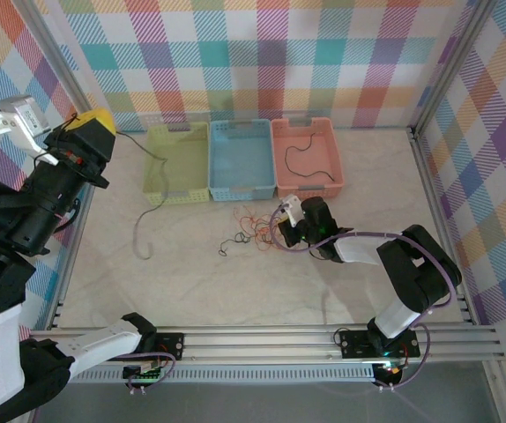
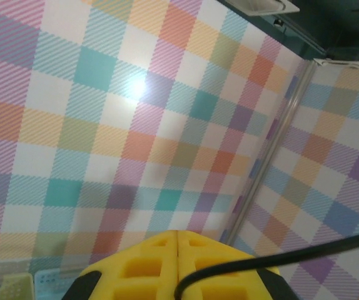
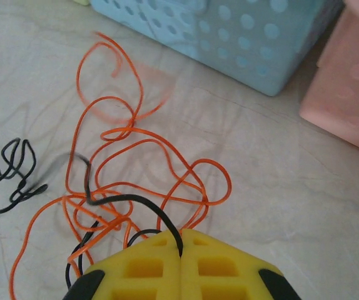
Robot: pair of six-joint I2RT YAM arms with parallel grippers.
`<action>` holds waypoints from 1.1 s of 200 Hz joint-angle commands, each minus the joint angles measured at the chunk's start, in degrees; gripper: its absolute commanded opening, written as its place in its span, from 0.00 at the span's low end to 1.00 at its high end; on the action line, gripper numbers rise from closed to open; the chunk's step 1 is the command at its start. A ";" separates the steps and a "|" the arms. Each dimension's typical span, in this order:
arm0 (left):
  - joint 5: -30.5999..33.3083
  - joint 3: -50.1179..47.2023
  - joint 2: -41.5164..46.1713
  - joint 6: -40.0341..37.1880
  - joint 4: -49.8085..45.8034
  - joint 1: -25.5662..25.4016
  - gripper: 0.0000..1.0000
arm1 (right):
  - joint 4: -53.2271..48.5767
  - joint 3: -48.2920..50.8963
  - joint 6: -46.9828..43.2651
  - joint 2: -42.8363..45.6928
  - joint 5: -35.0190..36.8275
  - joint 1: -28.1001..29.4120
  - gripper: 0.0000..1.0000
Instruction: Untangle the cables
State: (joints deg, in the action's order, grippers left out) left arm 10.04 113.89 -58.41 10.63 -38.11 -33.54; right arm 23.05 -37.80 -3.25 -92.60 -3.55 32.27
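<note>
Yellow pads of my right gripper (image 3: 179,250) sit closest, pressed together with no gap. A dark cable (image 3: 129,197) runs straight into their seam, so I have it pinched. It arcs up and left from my tips, threading through the loops of the orange cable (image 3: 132,129), which sprawls on the table (image 3: 292,187) just ahead of me and to my left and crosses the dark one in several places. Further left, apart from the pads, lies a small black tangle (image 3: 34,189) (whether it joins the cable I hold, I cannot tell). Beyond the orange loops stand the blue basket (image 3: 261,37) and, to its right, the pink basket (image 3: 354,94). My left gripper (image 2: 177,250) is raised toward the plaid wall (image 2: 104,125), pads closed too. A dark line (image 2: 292,256) crosses in front of them, and I cannot tell if they nip it.
</note>
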 commanded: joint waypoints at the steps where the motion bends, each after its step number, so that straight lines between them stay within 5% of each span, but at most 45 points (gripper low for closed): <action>1: 2.57 -2.11 0.21 -2.35 6.99 0.41 0.00 | 0.67 0.97 2.28 1.63 1.02 -0.63 0.00; 27: 2.11 -1.04 -1.87 -2.68 6.05 0.47 0.00 | 3.01 1.93 1.85 2.77 -0.34 -0.63 0.02; 71: -1.90 -2.13 -3.50 -1.38 3.88 0.46 0.00 | 13.64 7.43 1.44 7.30 -0.29 -0.63 0.51; 131: -8.97 -6.95 -4.06 0.94 1.73 0.43 0.00 | 22.07 11.62 0.52 18.48 -10.79 0.00 0.59; 177: -15.05 -15.85 -2.79 4.37 3.54 0.43 0.00 | 13.82 6.66 -2.86 30.13 -20.03 3.59 0.62; 220: -18.44 -22.19 -1.72 6.33 5.19 0.45 0.00 | 5.68 -2.61 -5.29 29.69 -25.29 7.82 0.65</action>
State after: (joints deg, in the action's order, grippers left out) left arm -4.97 93.62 -61.95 14.96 -35.64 -33.54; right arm 33.47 -35.77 -6.22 -62.15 -23.70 38.33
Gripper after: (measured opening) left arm 0.063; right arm 0.644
